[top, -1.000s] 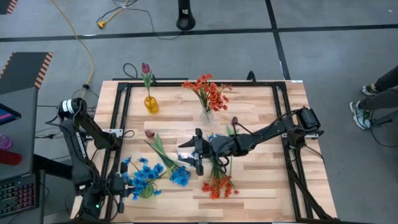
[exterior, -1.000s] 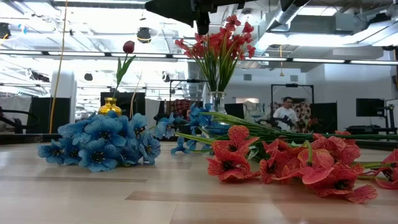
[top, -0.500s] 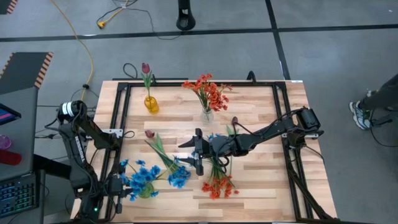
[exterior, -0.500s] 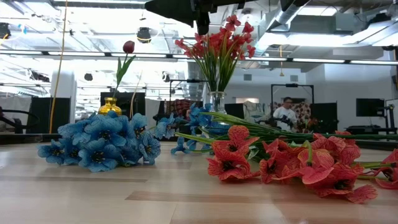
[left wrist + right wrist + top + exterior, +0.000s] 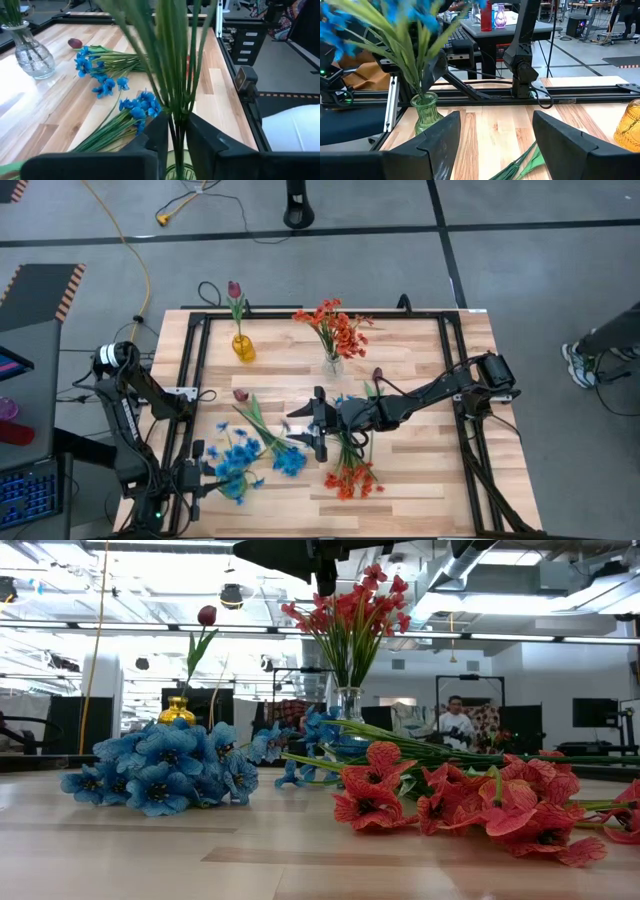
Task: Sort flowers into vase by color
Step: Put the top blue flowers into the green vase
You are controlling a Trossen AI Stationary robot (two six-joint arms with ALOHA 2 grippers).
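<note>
Sorting by colour on the wooden tabletop (image 5: 420,470): artificial flowers, light and springy on thin green stems, look best taken low on the bundled stalks, where they are stiffest; the soft heads would crush or slip.

The right arm stretches flat across the middle of the tabletop, its tool (image 5: 318,424) spread wide and empty above the loose blue sprigs (image 5: 290,462) and the orange-red sprigs (image 5: 350,477) lying near the front edge. A maroon tulip bud (image 5: 240,394) lies just beyond the blue ones.

The left arm is folded down at the near left corner, its tool (image 5: 198,480) beside the blue bunch (image 5: 234,455) standing in the green glass vase (image 5: 427,114). In the left wrist view, its fingers (image 5: 155,137) flank the gathered stems (image 5: 176,107) narrowly; whether they pinch the stalks or have just let go is hard to tell.

At the far side, orange-red flowers (image 5: 335,328) fill the clear vase (image 5: 332,366), and a single maroon tulip (image 5: 235,291) stands in the yellow vase (image 5: 243,347).
</note>
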